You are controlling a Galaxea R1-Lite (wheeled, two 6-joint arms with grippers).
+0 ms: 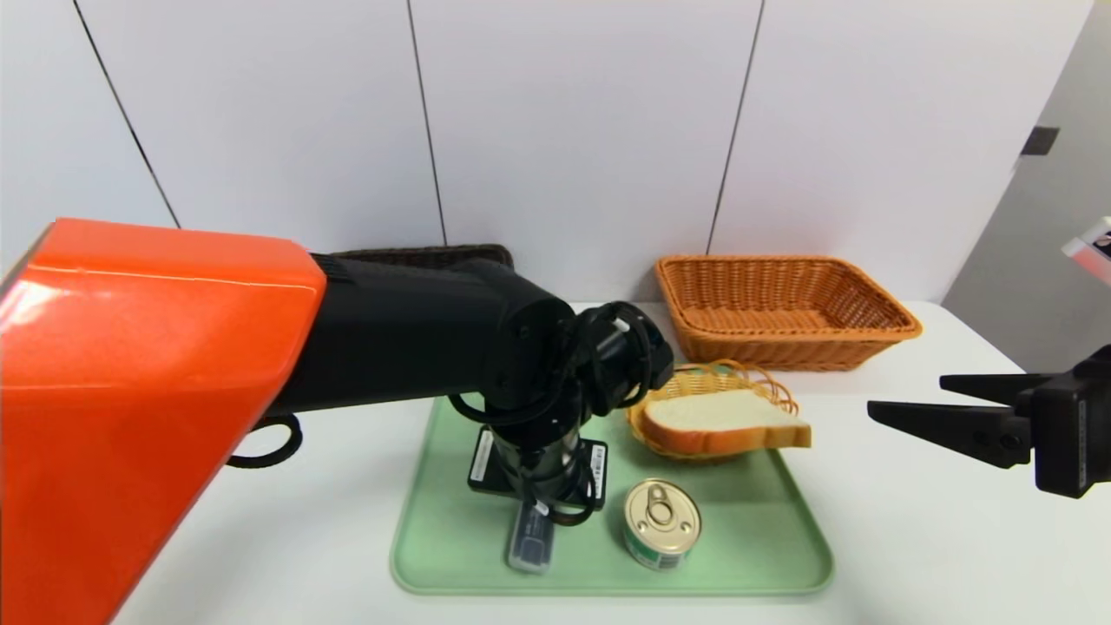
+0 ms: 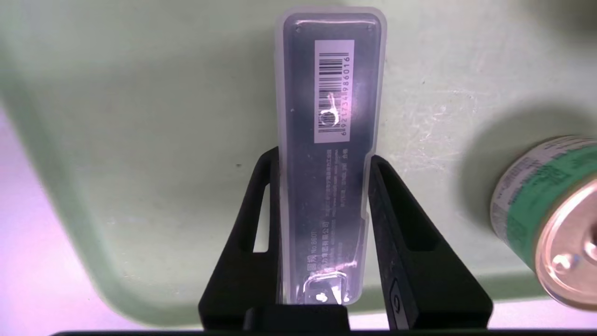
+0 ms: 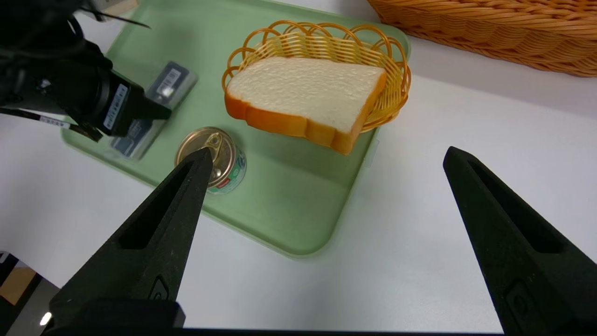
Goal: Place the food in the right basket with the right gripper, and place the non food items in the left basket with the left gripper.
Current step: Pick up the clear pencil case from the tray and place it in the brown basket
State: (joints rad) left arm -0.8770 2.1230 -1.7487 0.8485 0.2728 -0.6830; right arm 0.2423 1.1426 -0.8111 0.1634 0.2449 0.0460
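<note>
My left gripper (image 2: 325, 156) has both its fingers up against the long sides of the clear plastic case (image 2: 298, 196), so I think I have it pinched. The case is over the near left part of the tray (image 1: 755, 538); I can't tell if it is touching the tray. I should squeeze just enough, because slick plastic could slide or spin. Then I should go straight up, keeping it flat, before I swing over to the dark basket (image 1: 417, 256), behind the tray's left end.

The can (image 1: 661, 521) is at the tray's near middle, so I mustn't bump it. I need to lift clear of the tray's raised edge. The wall (image 1: 564, 130) is behind the tray, so I shouldn't reach too deep. My right gripper (image 3: 327, 150) waits wide and empty, off the tray's right side.
</note>
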